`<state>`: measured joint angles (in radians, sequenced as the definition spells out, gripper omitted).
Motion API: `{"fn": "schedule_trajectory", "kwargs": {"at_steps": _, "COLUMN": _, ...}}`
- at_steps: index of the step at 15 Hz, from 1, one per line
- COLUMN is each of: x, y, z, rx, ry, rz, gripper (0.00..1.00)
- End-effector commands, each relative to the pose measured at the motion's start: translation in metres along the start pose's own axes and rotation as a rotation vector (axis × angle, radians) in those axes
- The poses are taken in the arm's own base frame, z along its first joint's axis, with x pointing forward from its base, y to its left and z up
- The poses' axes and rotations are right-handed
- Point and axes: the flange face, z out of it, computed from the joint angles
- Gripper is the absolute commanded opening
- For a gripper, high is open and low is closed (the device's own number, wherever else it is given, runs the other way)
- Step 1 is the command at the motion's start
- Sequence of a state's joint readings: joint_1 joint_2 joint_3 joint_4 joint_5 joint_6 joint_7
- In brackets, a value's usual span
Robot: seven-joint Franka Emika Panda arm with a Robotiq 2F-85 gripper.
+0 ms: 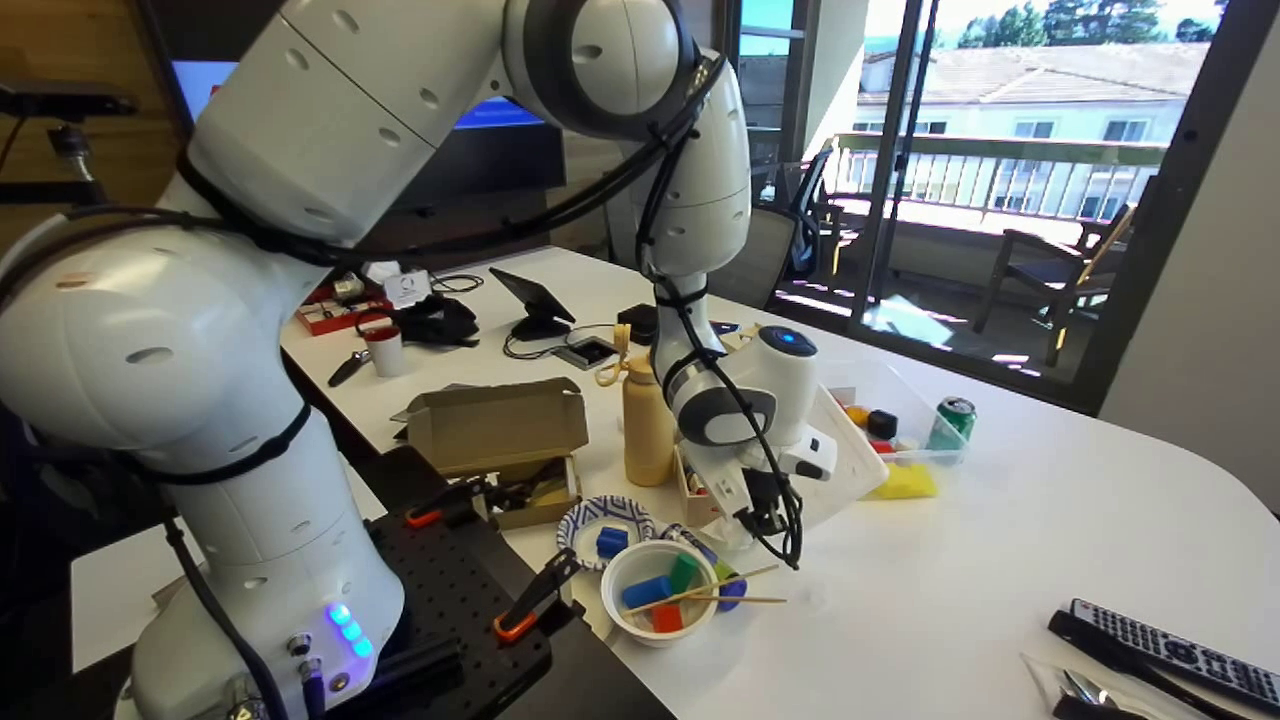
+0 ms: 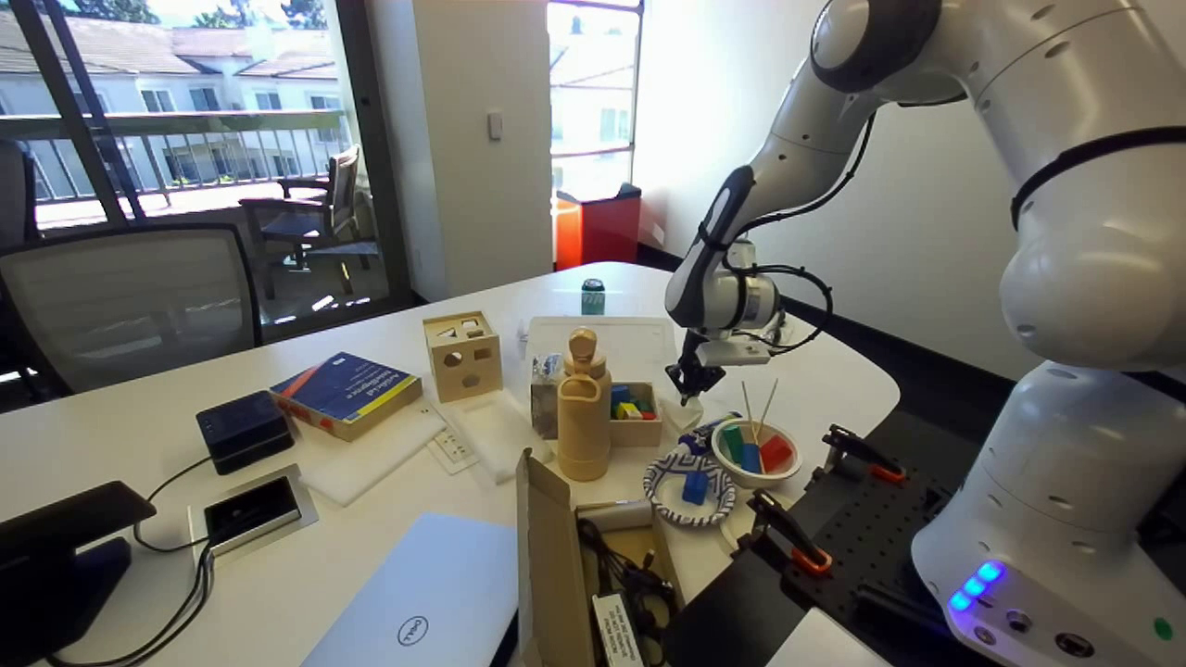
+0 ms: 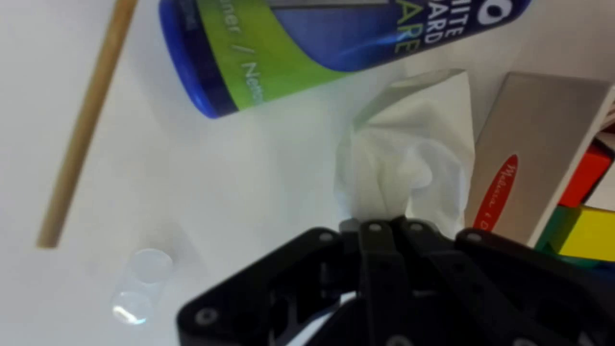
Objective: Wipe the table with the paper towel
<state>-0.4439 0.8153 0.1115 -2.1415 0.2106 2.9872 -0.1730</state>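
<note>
Well, the gripper (image 3: 384, 226) is clenched on the paper towel (image 3: 408, 166), and the wrist view settles it: there the crumpled white paper runs right up into the pinch, while in both exterior views it is just a pale scrap beneath the arm's black end. It sits between a bottle of whiteboard cleaner (image 3: 298, 57) lying on its side and a small box (image 3: 543, 110) of coloured blocks (image 3: 588, 233); how much of it touches the table (image 1: 950, 600) I can't tell. Only the wrist view lets me read the bottle's lettering and the red label (image 3: 496, 192) on the box, and a little clear plastic piece (image 3: 141, 286) shows plainly there, near the tip of a wooden stick (image 3: 88, 120). In both exterior views a white bowl (image 2: 760, 477) stands nearby, two such sticks leaning out. A remote control (image 1: 1180, 645) lies in sight in an exterior view; the shaped holes of a wooden cube (image 2: 466, 366) show in an exterior view.
</note>
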Motion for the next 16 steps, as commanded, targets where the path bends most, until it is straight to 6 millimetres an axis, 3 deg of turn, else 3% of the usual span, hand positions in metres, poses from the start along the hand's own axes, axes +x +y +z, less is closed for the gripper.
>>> {"fn": "schedule_trajectory", "kwargs": {"at_steps": 1, "x": -0.01, "y": -0.017, "z": 0.004, "rx": 0.036, "ry": -0.043, "rz": -0.047, "gripper": 0.01}}
{"fn": "schedule_trajectory", "kwargs": {"at_steps": 5, "x": -0.016, "y": -0.008, "z": 0.005, "rx": -0.033, "ry": -0.109, "rz": -0.009, "gripper": 0.01}}
{"fn": "schedule_trajectory", "kwargs": {"at_steps": 10, "x": -0.009, "y": 0.019, "z": 0.001, "rx": -0.12, "ry": 0.009, "rz": 0.049, "gripper": 0.01}}
{"fn": "schedule_trajectory", "kwargs": {"at_steps": 16, "x": 0.0, "y": 0.021, "z": 0.014, "rx": -0.063, "ry": 0.054, "rz": 0.046, "gripper": 0.01}}
